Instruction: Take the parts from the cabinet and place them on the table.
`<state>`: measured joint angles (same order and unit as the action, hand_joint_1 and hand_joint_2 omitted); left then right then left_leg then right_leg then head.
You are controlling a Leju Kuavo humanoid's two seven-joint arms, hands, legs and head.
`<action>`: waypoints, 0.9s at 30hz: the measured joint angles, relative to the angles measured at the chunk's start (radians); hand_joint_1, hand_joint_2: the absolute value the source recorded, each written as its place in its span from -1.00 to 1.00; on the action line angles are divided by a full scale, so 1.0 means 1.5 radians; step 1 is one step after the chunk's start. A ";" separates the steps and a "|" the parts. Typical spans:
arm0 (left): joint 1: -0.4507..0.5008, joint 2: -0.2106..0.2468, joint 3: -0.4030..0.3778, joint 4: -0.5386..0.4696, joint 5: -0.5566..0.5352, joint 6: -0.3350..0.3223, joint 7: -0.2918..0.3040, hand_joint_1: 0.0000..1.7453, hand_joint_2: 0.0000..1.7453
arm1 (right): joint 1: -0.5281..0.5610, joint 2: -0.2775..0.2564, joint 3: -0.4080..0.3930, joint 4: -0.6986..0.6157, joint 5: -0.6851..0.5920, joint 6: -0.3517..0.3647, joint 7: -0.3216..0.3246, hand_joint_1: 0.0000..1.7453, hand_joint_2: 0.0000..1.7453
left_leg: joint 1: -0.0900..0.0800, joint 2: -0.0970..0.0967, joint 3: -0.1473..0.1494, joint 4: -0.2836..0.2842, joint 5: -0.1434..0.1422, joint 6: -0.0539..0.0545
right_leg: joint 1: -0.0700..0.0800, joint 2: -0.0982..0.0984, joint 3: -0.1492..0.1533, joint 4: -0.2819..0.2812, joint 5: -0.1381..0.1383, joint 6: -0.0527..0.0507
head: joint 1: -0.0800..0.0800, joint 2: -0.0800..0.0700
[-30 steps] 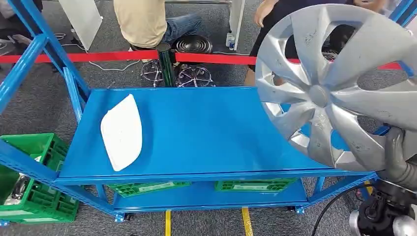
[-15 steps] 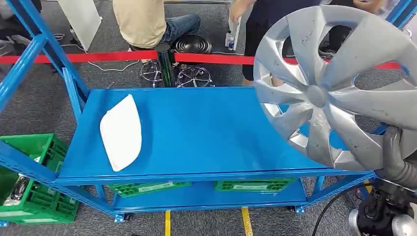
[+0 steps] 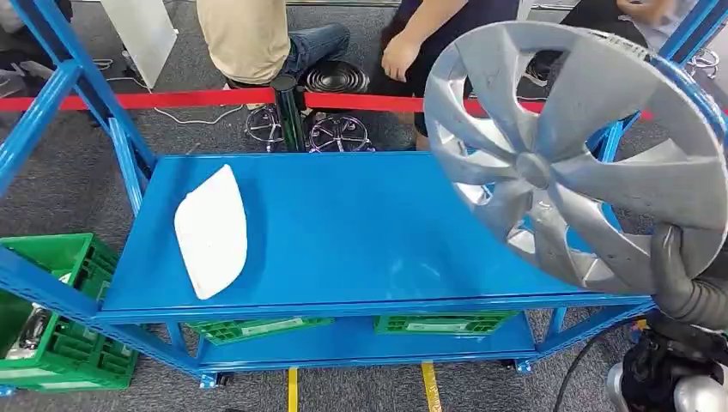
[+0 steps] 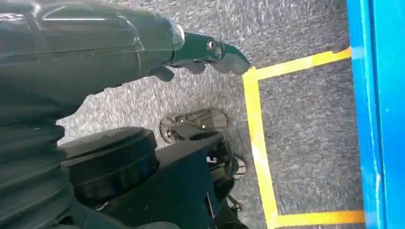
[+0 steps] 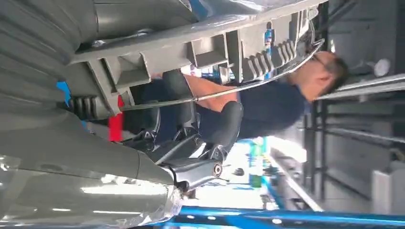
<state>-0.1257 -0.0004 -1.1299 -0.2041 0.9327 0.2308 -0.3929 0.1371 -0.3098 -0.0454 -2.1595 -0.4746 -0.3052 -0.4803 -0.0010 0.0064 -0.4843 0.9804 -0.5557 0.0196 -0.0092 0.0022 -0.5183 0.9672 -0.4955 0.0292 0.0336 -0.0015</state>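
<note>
Gripping a silver wheel cover [image 3: 575,159] by its lower rim, the right hand [image 3: 687,287] is holding it tilted in the air above the right edge of the blue table [image 3: 343,232], not touching the surface. A white panel [image 3: 211,230] is lying flat near the left edge of the table, well apart from the wheel cover, and green crates [image 3: 51,309] are sitting low at the left and under the table. The left hand [image 4: 210,52] is hanging over the grey floor beside yellow tape lines [image 4: 258,138], its fingers loosely apart and grasping nothing, while people [image 3: 249,34] are sitting behind a red barrier [image 3: 172,99] beyond the far edge.
</note>
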 joint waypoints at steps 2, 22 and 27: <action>-0.001 0.001 0.000 0.000 0.005 0.000 -0.016 -1.00 1.00 | -0.005 0.000 0.004 -0.021 0.020 0.000 -0.001 1.00 1.00 | 0.000 0.000 0.000 0.000 0.000 0.000 | 0.000 0.000 0.000 0.000 0.000 0.000 | 0.000 0.000; -0.008 0.005 0.004 0.000 -0.016 0.012 -0.034 -1.00 1.00 | -0.066 -0.015 0.079 -0.209 0.359 -0.137 0.085 1.00 1.00 | 0.000 -0.004 0.000 0.000 0.000 0.000 | 0.000 0.000 0.000 0.000 0.000 0.000 | 0.000 0.000; -0.015 0.005 0.004 0.000 -0.019 0.013 -0.036 -1.00 1.00 | -0.071 -0.018 0.087 -0.218 0.392 -0.177 0.103 1.00 1.00 | -0.007 -0.005 -0.001 0.003 0.002 0.005 | -0.006 0.000 0.000 -0.002 0.006 0.008 | -0.002 0.000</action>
<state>-0.1476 0.0065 -1.1242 -0.2041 0.9037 0.2503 -0.4463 0.0308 -0.3365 0.0851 -2.4865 0.1141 -0.5703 -0.3262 -0.0114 -0.0010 -0.4851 0.9842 -0.5533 0.0266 -0.0186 0.0017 -0.5183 0.9642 -0.4871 0.0416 0.0302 -0.0015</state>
